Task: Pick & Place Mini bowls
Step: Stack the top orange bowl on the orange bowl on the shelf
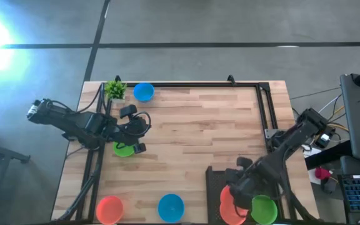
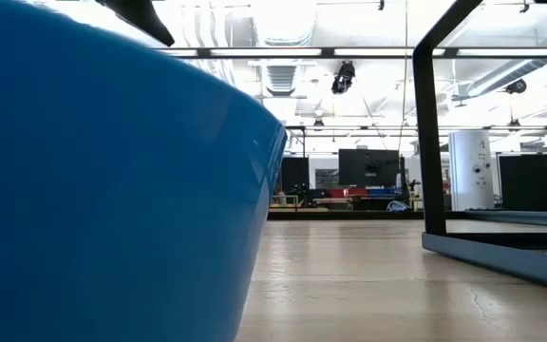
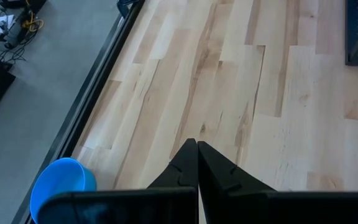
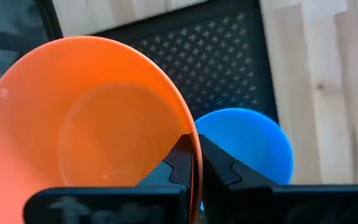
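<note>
My right gripper (image 1: 235, 189) is over the black mat (image 1: 214, 178) at the table's near right corner, shut on an orange mini bowl (image 4: 92, 143). A green bowl (image 1: 265, 209) sits beside it on the mat. My left gripper (image 3: 197, 152) hovers shut near the table's left side, pointing right, with a green bowl (image 1: 123, 149) lying just on its near side. A blue bowl (image 1: 143, 92) rests near the far edge. An orange bowl (image 1: 110, 209) and a blue bowl (image 1: 170, 207) sit at the near edge. My right gripper pinches the orange bowl's rim (image 4: 188, 127), one finger inside the bowl and one outside. The bowl (image 1: 227, 201) is tilted in the hold, above the black mat. Whether its lower side rests on the mat I cannot tell.
A small green potted plant (image 1: 114, 89) stands at the far left corner next to the blue bowl. A black frame (image 1: 264, 103) runs along the far and right edges. In the low view the near blue bowl (image 2: 112, 190) fills the left half. Bare wood (image 1: 199, 131) spans the middle.
</note>
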You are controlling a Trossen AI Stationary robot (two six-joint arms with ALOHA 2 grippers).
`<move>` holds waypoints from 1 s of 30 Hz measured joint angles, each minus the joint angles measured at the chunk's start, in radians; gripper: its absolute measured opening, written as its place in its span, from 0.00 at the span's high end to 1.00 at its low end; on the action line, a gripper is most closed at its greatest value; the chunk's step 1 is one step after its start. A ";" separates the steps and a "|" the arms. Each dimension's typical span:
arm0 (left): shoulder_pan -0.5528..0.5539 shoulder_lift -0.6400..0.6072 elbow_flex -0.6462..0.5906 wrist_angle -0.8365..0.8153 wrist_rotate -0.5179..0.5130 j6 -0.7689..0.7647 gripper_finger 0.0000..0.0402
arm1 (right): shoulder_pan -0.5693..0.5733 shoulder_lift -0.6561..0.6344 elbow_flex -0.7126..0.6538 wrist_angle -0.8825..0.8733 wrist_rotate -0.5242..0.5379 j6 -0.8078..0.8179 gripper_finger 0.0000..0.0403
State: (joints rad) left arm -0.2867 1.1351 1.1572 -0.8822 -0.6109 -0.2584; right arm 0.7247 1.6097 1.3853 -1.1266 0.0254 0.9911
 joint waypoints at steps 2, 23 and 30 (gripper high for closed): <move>0.000 0.000 0.000 0.000 0.000 0.000 1.00 | 0.017 0.029 0.000 0.015 0.000 0.018 0.97; 0.000 0.000 0.000 0.001 0.029 0.002 1.00 | 0.076 0.204 0.000 0.110 0.000 0.084 0.97; 0.000 0.000 0.000 0.000 0.030 0.022 1.00 | 0.076 0.202 0.000 0.117 -0.004 0.132 0.97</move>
State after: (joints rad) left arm -0.2867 1.1351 1.1568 -0.8822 -0.5808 -0.2367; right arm 0.8005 1.8116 1.3849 -1.0097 0.0216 1.1228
